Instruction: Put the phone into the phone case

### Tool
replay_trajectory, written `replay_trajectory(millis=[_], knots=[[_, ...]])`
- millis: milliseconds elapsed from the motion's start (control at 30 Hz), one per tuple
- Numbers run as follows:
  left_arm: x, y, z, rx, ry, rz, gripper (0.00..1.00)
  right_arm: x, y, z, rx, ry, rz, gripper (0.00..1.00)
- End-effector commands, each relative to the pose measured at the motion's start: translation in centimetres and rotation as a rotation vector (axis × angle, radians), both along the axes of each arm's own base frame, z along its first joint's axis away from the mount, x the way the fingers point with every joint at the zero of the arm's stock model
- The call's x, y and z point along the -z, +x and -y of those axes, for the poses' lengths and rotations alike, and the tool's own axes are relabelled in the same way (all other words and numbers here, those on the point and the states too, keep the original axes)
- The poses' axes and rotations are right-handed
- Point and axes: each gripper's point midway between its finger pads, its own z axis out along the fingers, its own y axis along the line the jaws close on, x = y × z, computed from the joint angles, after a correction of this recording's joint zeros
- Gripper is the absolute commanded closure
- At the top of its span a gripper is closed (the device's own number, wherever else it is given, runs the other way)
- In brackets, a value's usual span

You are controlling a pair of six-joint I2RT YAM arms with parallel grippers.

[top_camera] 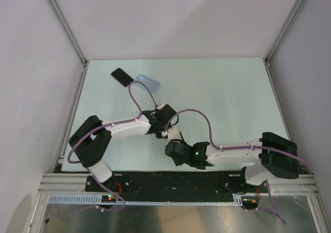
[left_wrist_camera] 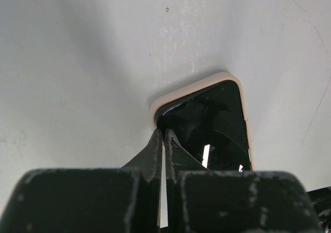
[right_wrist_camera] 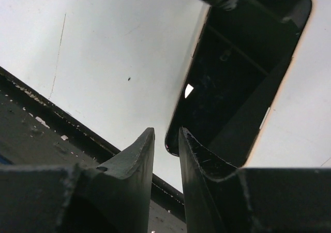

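Note:
The phone [left_wrist_camera: 217,129], black-screened with a pale cream rim, lies flat on the table near the middle front. My left gripper [left_wrist_camera: 164,133] is shut, and its tips rest at the phone's far left corner. In the right wrist view the phone [right_wrist_camera: 232,83] stretches away from my right gripper [right_wrist_camera: 166,132], which is narrowly open with the phone's corner and table showing between its fingers; its right finger sits at the phone's corner. From above, both grippers [top_camera: 168,133] [top_camera: 173,149] meet over the phone and hide most of it. The light blue phone case [top_camera: 147,82] lies far back left, well away from both grippers.
A flat black slab [top_camera: 122,76] lies just left of the case. The black rail [right_wrist_camera: 51,119] along the table's front edge runs close beside my right gripper. White walls and metal frame posts [top_camera: 67,26] enclose the table on three sides.

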Motion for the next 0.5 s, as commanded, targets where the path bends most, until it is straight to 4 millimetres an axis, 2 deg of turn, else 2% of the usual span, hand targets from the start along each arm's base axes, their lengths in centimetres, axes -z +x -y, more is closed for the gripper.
replay_trajectory(millis=[0,467], knots=[[2.9,-1.1,1.4,0.033,-0.007,-0.05,1.0,-0.5,0.8,-0.7,0.028,-0.044,0.079,0.7],[3.3,-1.2,1.4,0.036,0.001,-0.061,1.0,0.5,-0.4,0.6,0.022,-0.146,0.108,0.72]])
